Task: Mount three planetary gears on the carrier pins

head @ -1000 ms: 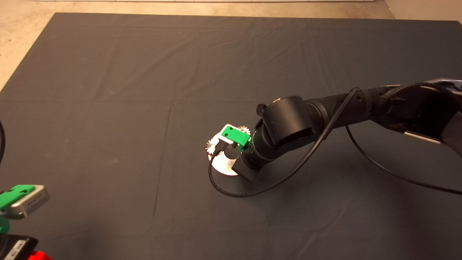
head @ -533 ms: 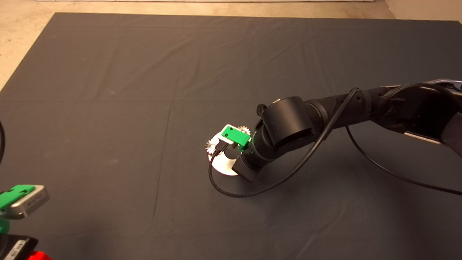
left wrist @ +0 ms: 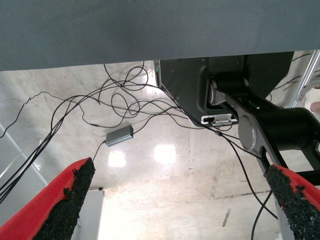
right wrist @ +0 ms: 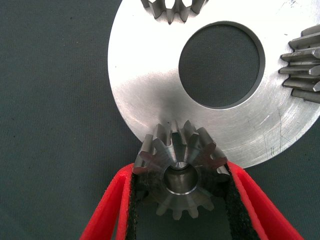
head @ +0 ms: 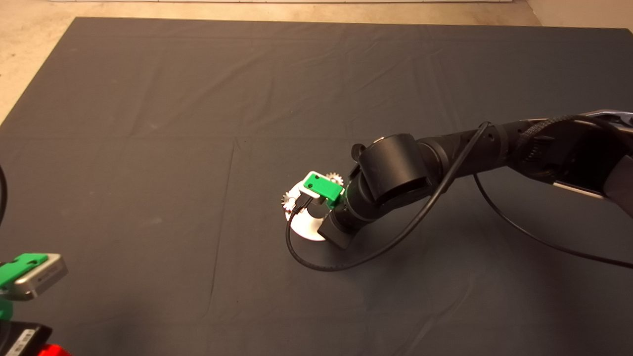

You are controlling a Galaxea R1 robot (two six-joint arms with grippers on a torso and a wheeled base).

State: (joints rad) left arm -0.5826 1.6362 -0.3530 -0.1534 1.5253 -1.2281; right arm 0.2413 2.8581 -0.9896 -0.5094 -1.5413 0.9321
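Dark mat (head: 148,148) covers the bench. Right gripper (right wrist: 181,200) clenches its fingers (right wrist: 115,205) on a planetary gear (right wrist: 181,175) at the near rim of the silver disc (right wrist: 150,95); whether it sits on a carrier pin cannot be told. Two more gears (right wrist: 172,9) (right wrist: 305,67) sit farther around the disc. Left gripper (left wrist: 180,200) waits at the mat's lower left, fingers spread, over a cable-strewn floor (left wrist: 150,150).

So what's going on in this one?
The right tool is shut on the third planetary gear at the edge of the silver disc. The two other gears already sit on the disc. The left tool waits open at the mat's lower left edge.
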